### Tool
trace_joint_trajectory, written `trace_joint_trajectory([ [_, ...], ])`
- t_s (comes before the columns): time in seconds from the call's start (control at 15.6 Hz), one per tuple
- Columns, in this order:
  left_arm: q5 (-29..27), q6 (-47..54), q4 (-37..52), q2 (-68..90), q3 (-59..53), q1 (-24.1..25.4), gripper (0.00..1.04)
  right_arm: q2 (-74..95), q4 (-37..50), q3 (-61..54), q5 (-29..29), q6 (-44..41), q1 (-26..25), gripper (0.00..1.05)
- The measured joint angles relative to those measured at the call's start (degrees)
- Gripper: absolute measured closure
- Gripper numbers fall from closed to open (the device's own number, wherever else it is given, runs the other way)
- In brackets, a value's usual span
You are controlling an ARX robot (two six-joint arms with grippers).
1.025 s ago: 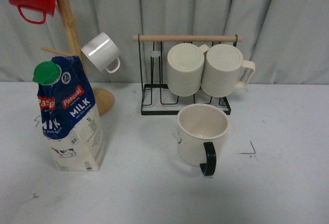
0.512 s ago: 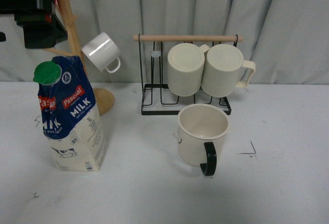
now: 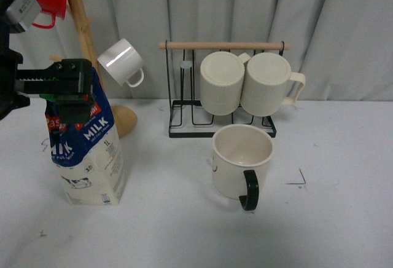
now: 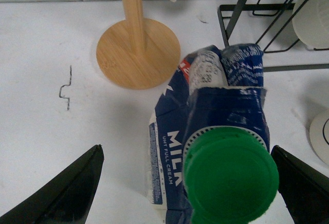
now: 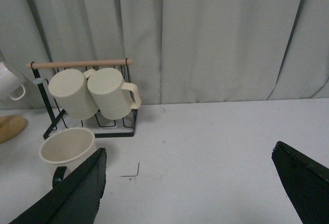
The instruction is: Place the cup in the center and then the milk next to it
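Standing milk [image 3: 86, 151]: upright on the bench [image 3: 184, 237], long axis vertical, at 9 o'clock of the cup and well apart from it. Its green cap [image 4: 231, 178] is hidden in the front view.
Left hand [image 3: 73, 86]: at the carton's top, level with the cap. Fingers [image 4: 67, 193] spread wide, one on each side of the gable, neither touching it. Nothing held.
Key relation: the carton sits straight between the open jaws, so closing in looks like the move due. The gable is narrow and creased, and I judge a hold lower on the square body would be firmer.
Cup [image 3: 239, 160]: mouth up near the bench centre, black handle toward 6 o'clock. First step looks done.
Carry: toward 3 o'clock, to the bare bench at the cup's 9 o'clock.
Right hand [image 5: 190, 149]: seen only in its wrist view, fingers wide apart, empty. The left arm is plainly nearer the milk.
Clutter: mug tree [image 4: 138, 53] base just at the milk's 12 o'clock. Wire rack [image 3: 184, 105] with ribbed mugs [image 3: 221, 83] at the cup's 12 o'clock.
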Motion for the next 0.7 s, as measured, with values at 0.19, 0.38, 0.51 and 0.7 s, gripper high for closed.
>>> trace_joint_trajectory([
  [0.19,-1.3,0.0,2.2,2.1,-0.5,-1.0,0.07,0.0,0.0,0.0,0.0,0.0,0.0,0.06],
  [0.38,-2.1,0.0,2.1,2.8,-0.9,-1.0,0.29,0.0,0.0,0.0,0.0,0.0,0.0,0.06],
  [0.51,-2.1,0.0,2.0,2.8,-0.9,-0.7,0.51,0.0,0.0,0.0,0.0,0.0,0.0,0.06],
  [0.7,-2.1,0.0,1.9,2.8,-0.9,-1.1,0.83,0.0,0.0,0.0,0.0,0.0,0.0,0.06],
])
